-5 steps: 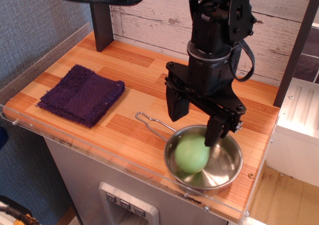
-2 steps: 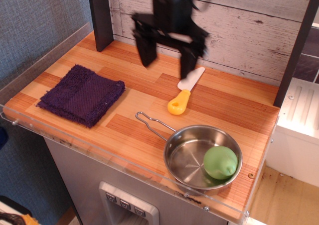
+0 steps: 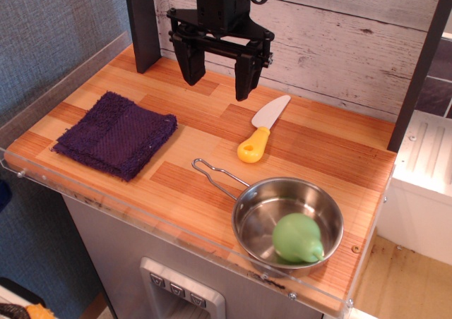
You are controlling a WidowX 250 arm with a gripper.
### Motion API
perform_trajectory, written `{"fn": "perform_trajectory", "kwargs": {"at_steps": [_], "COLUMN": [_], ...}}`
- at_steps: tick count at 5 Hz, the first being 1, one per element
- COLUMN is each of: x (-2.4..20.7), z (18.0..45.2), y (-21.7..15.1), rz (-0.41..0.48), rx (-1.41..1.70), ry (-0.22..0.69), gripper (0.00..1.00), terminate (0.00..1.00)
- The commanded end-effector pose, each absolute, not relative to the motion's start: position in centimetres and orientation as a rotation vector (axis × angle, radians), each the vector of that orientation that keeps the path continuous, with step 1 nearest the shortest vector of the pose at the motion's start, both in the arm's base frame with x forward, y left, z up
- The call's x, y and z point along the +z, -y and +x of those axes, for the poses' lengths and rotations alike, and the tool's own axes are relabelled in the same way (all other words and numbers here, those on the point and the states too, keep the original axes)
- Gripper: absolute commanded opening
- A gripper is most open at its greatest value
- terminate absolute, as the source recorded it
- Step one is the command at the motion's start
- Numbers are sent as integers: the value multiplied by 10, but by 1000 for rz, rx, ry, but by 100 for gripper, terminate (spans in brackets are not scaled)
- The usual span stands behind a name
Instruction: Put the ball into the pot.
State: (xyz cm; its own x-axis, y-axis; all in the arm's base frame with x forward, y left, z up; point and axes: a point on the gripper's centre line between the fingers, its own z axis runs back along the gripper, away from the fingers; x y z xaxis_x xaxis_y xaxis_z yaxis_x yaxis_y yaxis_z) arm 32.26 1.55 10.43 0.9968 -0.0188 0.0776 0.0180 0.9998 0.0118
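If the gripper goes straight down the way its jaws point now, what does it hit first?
Probably bare wooden tabletop. The open gripper hangs empty near the back wall, with the knife to its right and the purple cloth left; depth is uncertain.

Even, bright, diffuse illumination is provided. Soft shadows are cast on the table (image 3: 176, 185). Specular glare is seen inside the pot (image 3: 263, 217). The frame is sharp throughout; no motion blur is observed.

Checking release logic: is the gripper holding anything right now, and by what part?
Nothing is held. The gripper hangs open and empty above the back of the counter, while the ball lies loose inside the pot, well apart from it.
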Motion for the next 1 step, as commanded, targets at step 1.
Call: {"fn": "perform_trajectory", "kwargs": {"at_steps": [1], "x": [116], "z": [318], "y": [-25], "rz": [15], "rx": [-12], "ry": [119], "gripper": [100], "terminate": [100]}}
